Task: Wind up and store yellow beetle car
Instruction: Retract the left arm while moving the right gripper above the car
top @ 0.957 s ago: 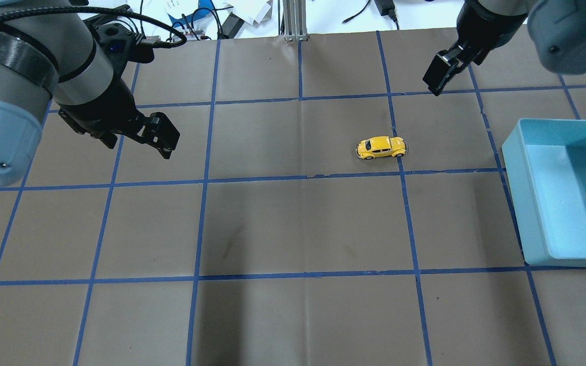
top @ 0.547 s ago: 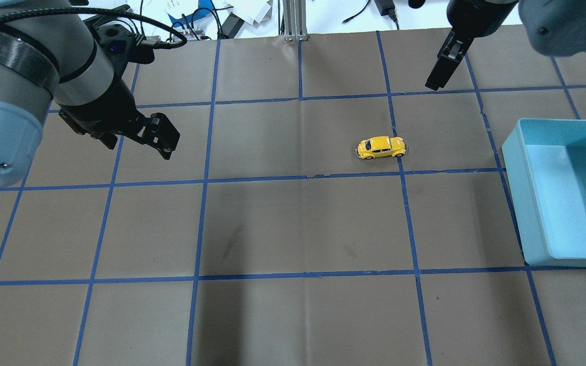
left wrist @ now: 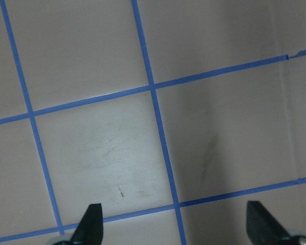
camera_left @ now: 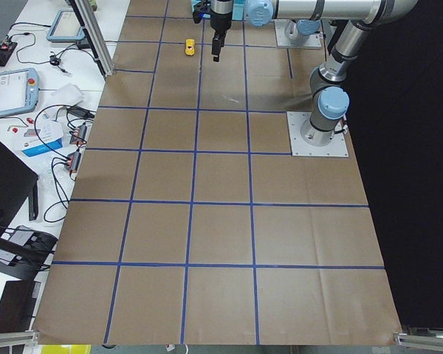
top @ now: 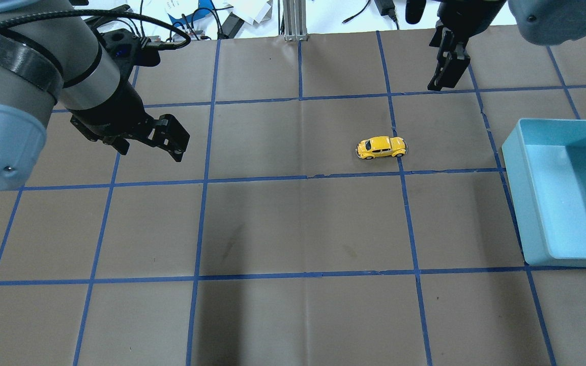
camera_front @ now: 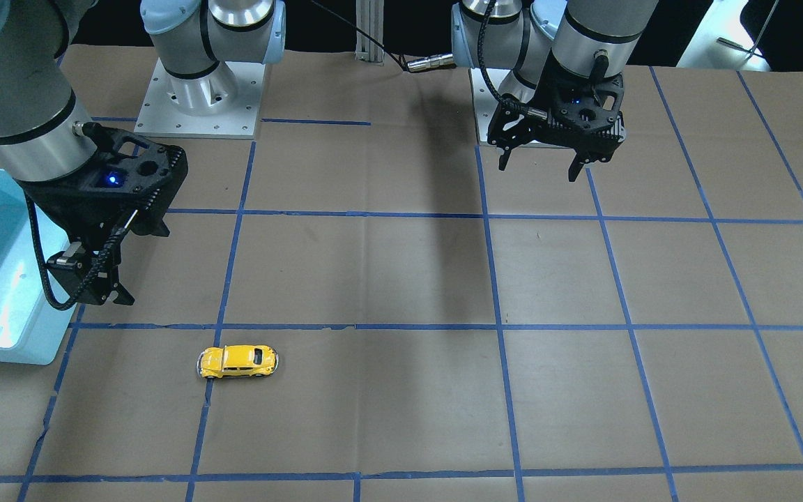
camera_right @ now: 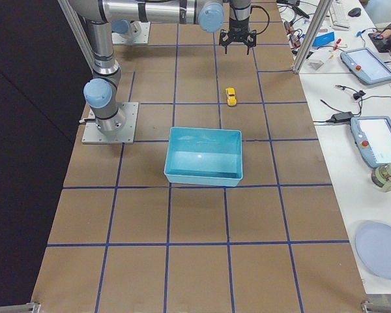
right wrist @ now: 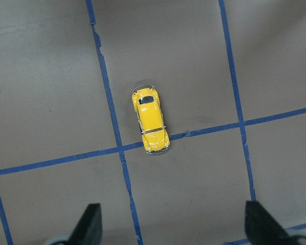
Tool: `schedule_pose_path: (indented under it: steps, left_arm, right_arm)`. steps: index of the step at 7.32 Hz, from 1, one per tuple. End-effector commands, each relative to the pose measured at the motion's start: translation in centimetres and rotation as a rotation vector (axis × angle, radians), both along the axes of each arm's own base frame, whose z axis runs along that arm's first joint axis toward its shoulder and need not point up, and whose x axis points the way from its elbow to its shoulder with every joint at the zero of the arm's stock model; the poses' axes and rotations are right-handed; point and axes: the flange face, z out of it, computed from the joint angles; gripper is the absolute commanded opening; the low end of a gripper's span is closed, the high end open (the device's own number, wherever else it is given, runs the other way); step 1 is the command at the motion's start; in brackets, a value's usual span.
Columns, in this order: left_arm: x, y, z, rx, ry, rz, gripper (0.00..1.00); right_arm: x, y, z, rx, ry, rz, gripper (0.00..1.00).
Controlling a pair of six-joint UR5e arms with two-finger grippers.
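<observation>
Brown table (top: 293,229) w/ blue tape grid (top: 252,178); white bench (camera_right: 378,91) alongside w/ cables (camera_right: 342,117), tablets (camera_right: 371,65)

We see a yellow beetle car (top: 381,147) with glossy paint and shiny silver trim. The table (top: 272,229) is covered in matt brown paper, creased and faintly scuffed, and crossed by lines of smooth blue tape (top: 252,179). The bin (top: 524,203) looks to us like smooth pale blue plastic with a soft sheen. The left gripper (camera_front: 537,169) and right gripper (top: 435,84) seem to be matt black plastic. The left arm (camera_front: 593,28) shows brushed silver metal with glossy pale blue caps.
</observation>
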Motion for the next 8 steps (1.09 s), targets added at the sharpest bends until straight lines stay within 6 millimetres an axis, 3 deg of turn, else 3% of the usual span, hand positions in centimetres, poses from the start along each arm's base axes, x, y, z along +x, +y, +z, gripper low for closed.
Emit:
schedule_pose_path:
  steps: [1,2,3,8]
  left_arm:
    - [0.1,-0.5,0.3,-0.015,0.026,0.029,1.0]
    - [0.4,-0.7,1.2,-0.034,0.023,0.018,1.0]
    - [0.5,-0.4,0.4,-0.02,0.013,0.011,1.0]
    - [0.1,-0.3,0.5,-0.029,0.056,0.03,1.0]
  right_arm:
    - [0.0,-0.9,-1.2,0.037,0.004,0.044,1.0]
    - [0.1,-1.5,-2.3,0.041,0.004,0.06,1.0]
    - [0.3,-1.9,-3.3,0.054,-0.004,0.072,1.0]
    - [2.4,-4.7,-8.3,0.036,0.001,0.108,1.0]
